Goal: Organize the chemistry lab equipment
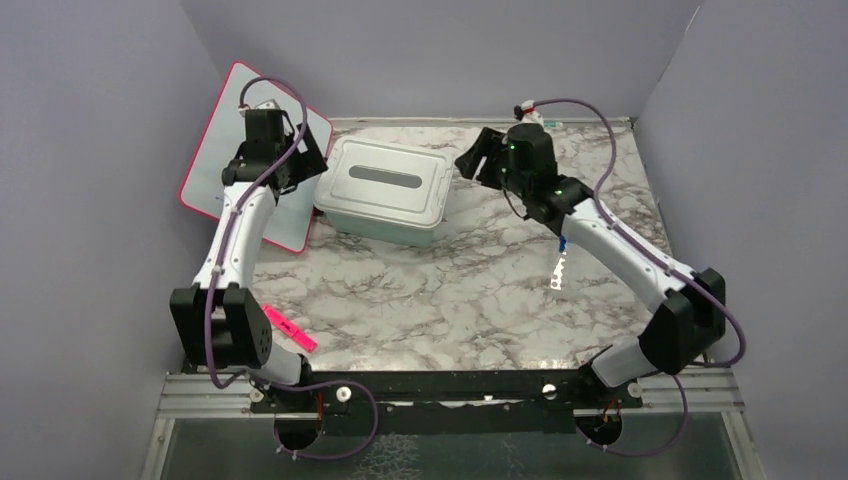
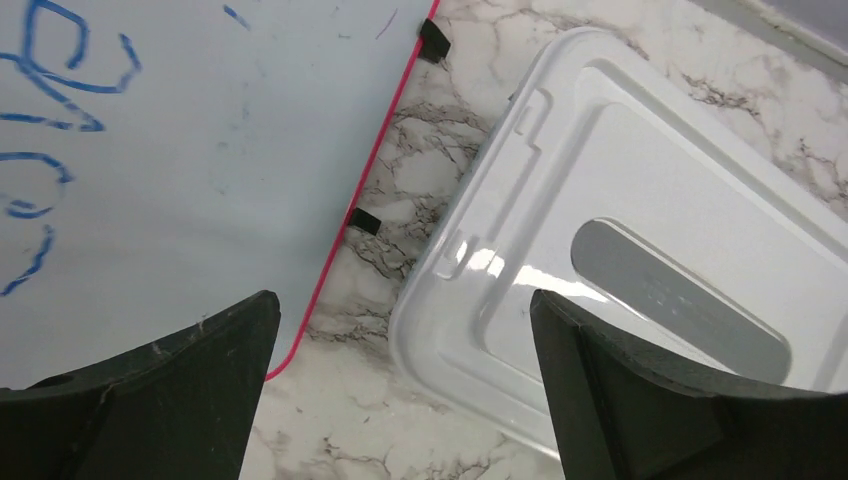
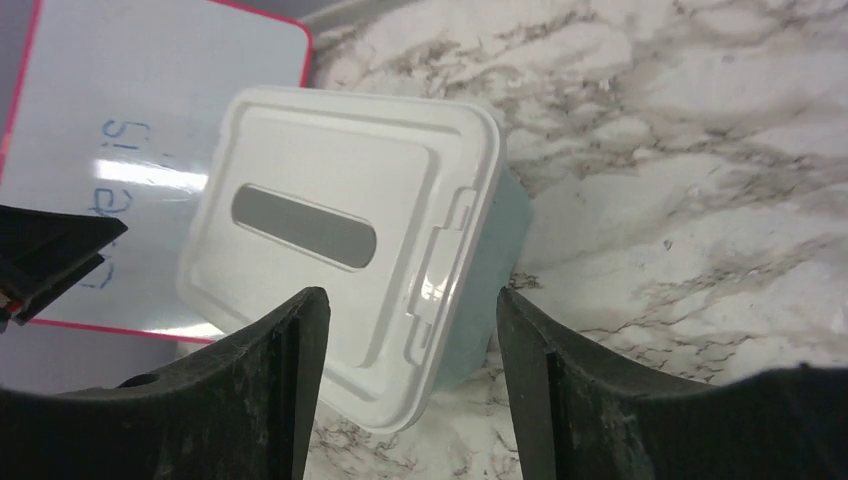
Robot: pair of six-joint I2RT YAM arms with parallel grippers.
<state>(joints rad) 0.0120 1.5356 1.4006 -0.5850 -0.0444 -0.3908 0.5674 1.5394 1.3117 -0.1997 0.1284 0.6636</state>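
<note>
Equipment (image 1: 559, 265) lies loose on the worktop (image 1: 420, 300) while the box (image 1: 385, 190) sits lidded. Left fingers (image 2: 150, 400) and right fingers (image 3: 250, 400) hover spread, empty; both draw back from the closed box.

Lid's down on the storage box (image 1: 385, 188), so its contents are out of sight. By the right arm (image 1: 620, 240) there's a pale strip with a blue tip (image 1: 559, 264), too small to name, its top end tucked under the arm. The left arm (image 1: 240, 225) covers the whiteboard (image 1: 213, 160) through the middle. In the left wrist view, the blue scribble (image 2: 45, 120) runs off the frame edge, unreadable.
</note>
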